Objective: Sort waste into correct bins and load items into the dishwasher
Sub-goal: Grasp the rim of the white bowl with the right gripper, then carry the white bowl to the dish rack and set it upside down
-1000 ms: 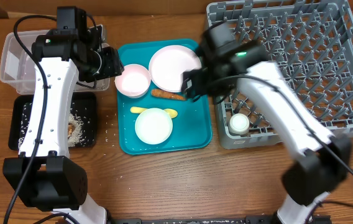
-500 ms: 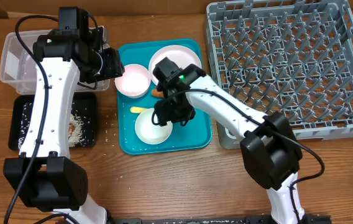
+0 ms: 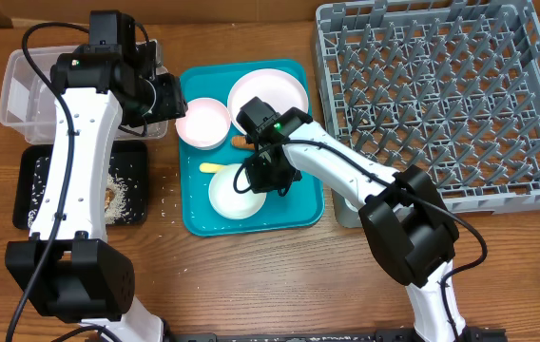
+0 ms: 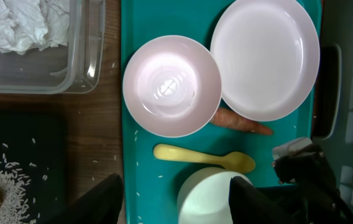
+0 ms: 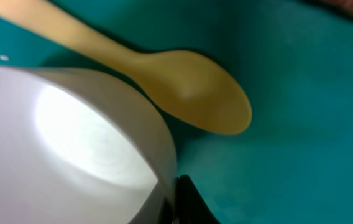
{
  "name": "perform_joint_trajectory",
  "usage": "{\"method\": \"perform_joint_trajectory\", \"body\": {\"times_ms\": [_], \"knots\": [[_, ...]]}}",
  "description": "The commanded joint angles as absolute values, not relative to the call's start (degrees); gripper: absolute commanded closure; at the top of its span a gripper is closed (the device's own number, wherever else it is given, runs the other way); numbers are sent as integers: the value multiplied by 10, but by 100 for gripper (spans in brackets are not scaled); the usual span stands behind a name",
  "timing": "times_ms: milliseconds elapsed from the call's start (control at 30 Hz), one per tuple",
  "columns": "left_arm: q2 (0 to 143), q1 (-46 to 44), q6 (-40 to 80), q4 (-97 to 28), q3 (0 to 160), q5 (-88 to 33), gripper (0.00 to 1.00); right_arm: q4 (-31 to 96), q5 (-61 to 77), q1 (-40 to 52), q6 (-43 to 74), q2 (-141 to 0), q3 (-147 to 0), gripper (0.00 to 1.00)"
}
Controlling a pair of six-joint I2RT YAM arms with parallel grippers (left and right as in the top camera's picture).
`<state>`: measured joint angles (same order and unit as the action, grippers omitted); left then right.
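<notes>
On the teal tray (image 3: 300, 204) lie a plate (image 3: 268, 95), a bowl (image 3: 202, 122), a yellow spoon (image 3: 215, 168), an orange carrot-like piece (image 3: 241, 142) and a second bowl (image 3: 232, 195) at the front. My right gripper (image 3: 262, 177) is shut on that front bowl's right rim; the right wrist view shows the rim (image 5: 164, 162) pinched against a black finger (image 5: 189, 202), with the spoon (image 5: 189, 99) just beyond. My left gripper (image 3: 161, 95) hangs open and empty, high above the tray's left edge. A white napkin (image 4: 21, 25) lies in the clear tub (image 3: 23, 90).
The grey dish rack (image 3: 441, 95) fills the right side, with my right arm reaching across its near left corner. The black tray (image 3: 37, 190) at the front left holds rice and a brown lump (image 3: 113, 195). Rice grains are scattered on the wood beside it.
My right arm swung from the dish rack's corner over to the teal tray, and its gripper closed on the front bowl's rim. The left arm has not moved.
</notes>
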<state>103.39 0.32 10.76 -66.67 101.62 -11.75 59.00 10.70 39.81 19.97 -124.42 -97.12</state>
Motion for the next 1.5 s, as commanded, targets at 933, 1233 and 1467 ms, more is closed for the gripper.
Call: {"method": "perform_joint_trajectory", "body": {"times_ms": [933,1233,1467], "knots": [[1038,-10,103,-625,1004,-100,43,309,-662,201,30,-1234,-1192,96],[1038,-11,103,-618,983,-96,43,175,-683,189,-111,-1334,-1192,96],[1038,-11,103,-608,983,-94,43,203,-675,189,-105,-1367,-1192,96]]}}
